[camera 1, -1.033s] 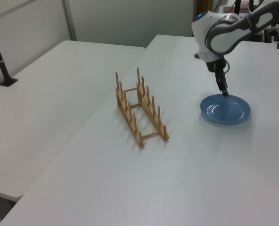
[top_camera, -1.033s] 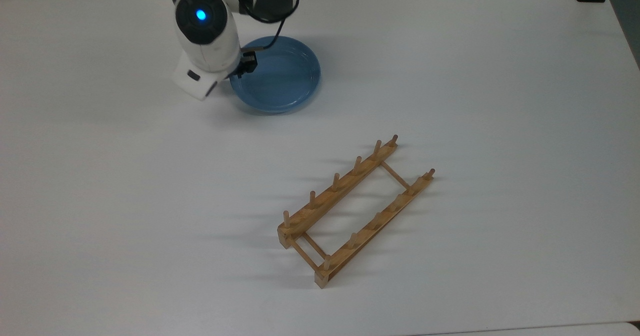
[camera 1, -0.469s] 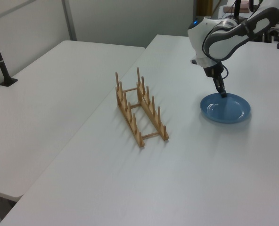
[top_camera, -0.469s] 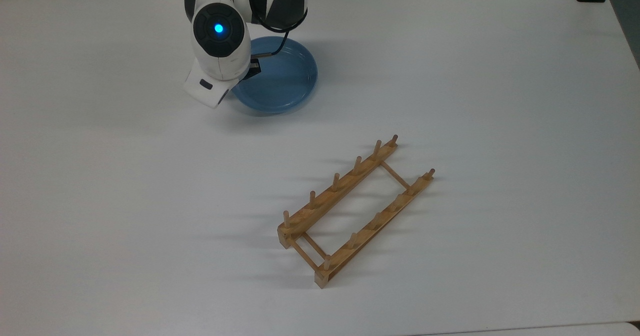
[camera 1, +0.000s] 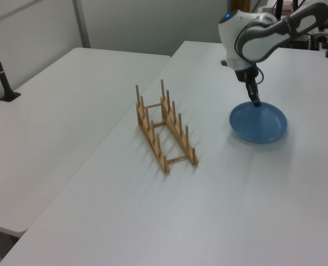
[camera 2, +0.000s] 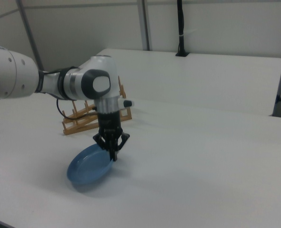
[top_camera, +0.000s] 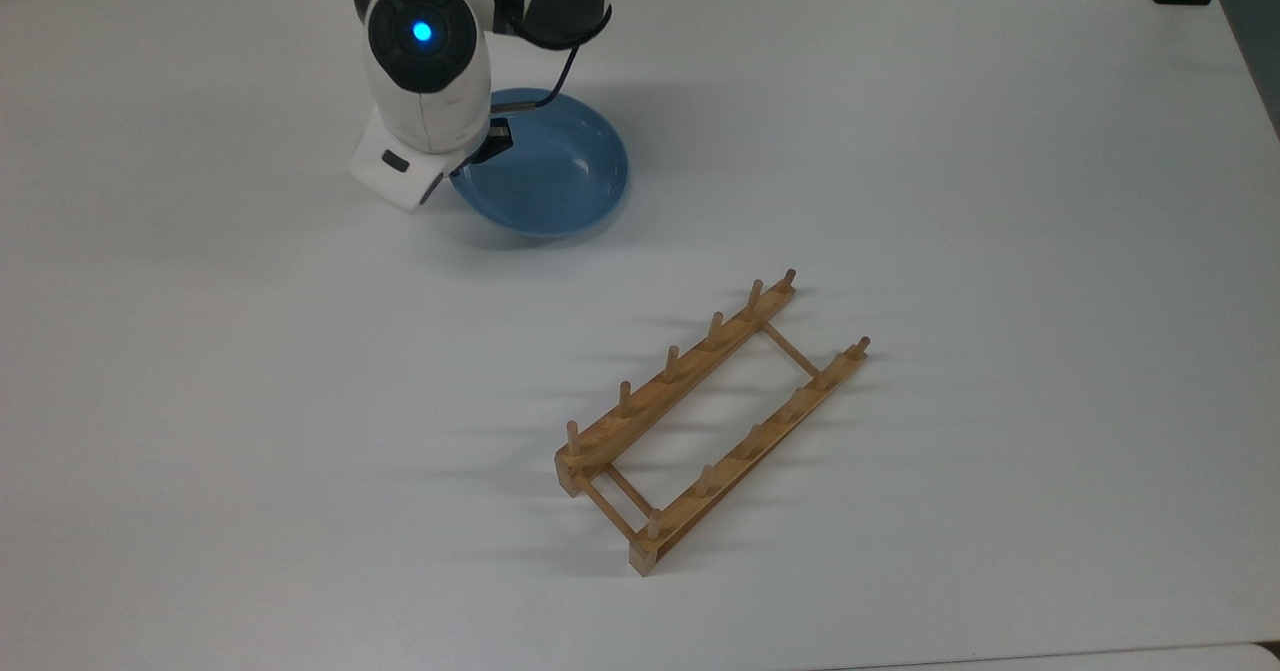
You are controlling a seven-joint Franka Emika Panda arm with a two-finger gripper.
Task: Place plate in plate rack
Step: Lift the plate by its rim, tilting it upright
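Sitting nearest in the top view, the plate rack rests diagonally on the white counter, both peg rows upright, nothing in it. Well apart, farther back, the plate is tilted, w/ one edge raised where the gripper is clamped on its rim. Top view hides most of the gripper under the arm body; right view shows it best: gripper pointing down, fingers pinched onto the rim of the plate, far edge of the plate lower, near the counter. Left view shows the gripper at the plate's back rim, rack to the left view's left, apart.
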